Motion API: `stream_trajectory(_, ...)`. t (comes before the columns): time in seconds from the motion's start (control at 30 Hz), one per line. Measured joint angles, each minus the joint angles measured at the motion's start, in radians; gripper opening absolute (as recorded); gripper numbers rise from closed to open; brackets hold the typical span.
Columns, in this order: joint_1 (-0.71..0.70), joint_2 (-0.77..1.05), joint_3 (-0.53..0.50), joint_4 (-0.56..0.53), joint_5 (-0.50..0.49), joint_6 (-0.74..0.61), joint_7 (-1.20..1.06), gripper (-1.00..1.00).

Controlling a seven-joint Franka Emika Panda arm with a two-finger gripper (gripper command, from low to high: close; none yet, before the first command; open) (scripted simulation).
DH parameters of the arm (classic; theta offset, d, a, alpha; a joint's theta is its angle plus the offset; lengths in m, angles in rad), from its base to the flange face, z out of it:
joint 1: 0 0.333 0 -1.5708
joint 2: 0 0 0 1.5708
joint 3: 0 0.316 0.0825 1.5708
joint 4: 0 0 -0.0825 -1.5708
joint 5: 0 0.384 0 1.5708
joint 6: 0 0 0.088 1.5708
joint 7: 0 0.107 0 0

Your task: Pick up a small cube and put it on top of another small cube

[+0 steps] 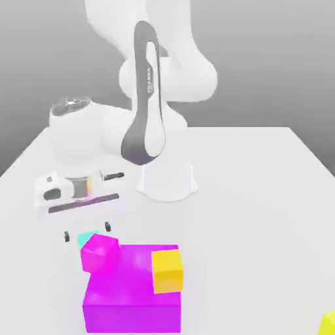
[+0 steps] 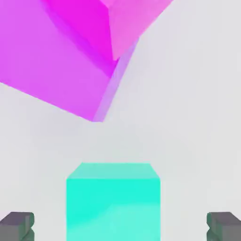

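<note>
The small cube (image 1: 84, 239) is cyan and sits on the white table; the small magenta cube (image 1: 99, 253) in front hides part of it in the exterior view. My gripper (image 1: 86, 232) is low over it and open, one fingertip on each side. In the hand view the cyan cube (image 2: 113, 200) is centred between the dark fingertips (image 2: 16, 226) of the gripper (image 2: 120, 227), with wide gaps on both sides. Nothing is held. The small magenta cube (image 2: 136, 23) lies just in front of it.
A large magenta block (image 1: 131, 291) stands near the front, with a yellow cube (image 1: 167, 270) on its top. Another yellow object (image 1: 329, 322) shows at the exterior view's lower right corner. The arm's base (image 1: 167, 180) stands behind.
</note>
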Motion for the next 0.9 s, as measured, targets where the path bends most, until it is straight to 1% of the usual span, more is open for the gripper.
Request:
stream_trajectory(0.03,-0.028,0.025,0.035,0.005,0.032,0.019,-0.024,0.0)
stream_trajectory(0.13,-0.12,0.098,0.137,0.017,0.08,0.08,-0.068,0.0)
stream_trajectory(0.17,-0.137,0.113,0.155,0.019,0.088,0.092,-0.075,-1.0)
stream_trajectory(0.37,-0.148,0.12,0.165,0.019,0.088,0.096,-0.077,-1.0)
stream_trajectory(0.47,-0.101,0.075,0.115,0.013,0.061,0.059,-0.05,-1.0)
stream_trajectory(0.53,-0.059,0.028,0.061,0.005,0.01,0.023,-0.008,-1.0)
stream_trajectory(0.63,-0.022,-0.046,-0.005,-0.011,-0.1,-0.034,0.073,-1.0)
stream_trajectory(0.73,-0.031,-0.119,-0.03,-0.028,-0.206,-0.09,0.145,-1.0)
stream_trajectory(0.8,-0.049,-0.164,-0.031,-0.037,-0.254,-0.126,0.178,-1.0)
stream_trajectory(0.9,-0.019,-0.199,-0.021,0.035,-0.198,-0.153,0.194,-1.0)
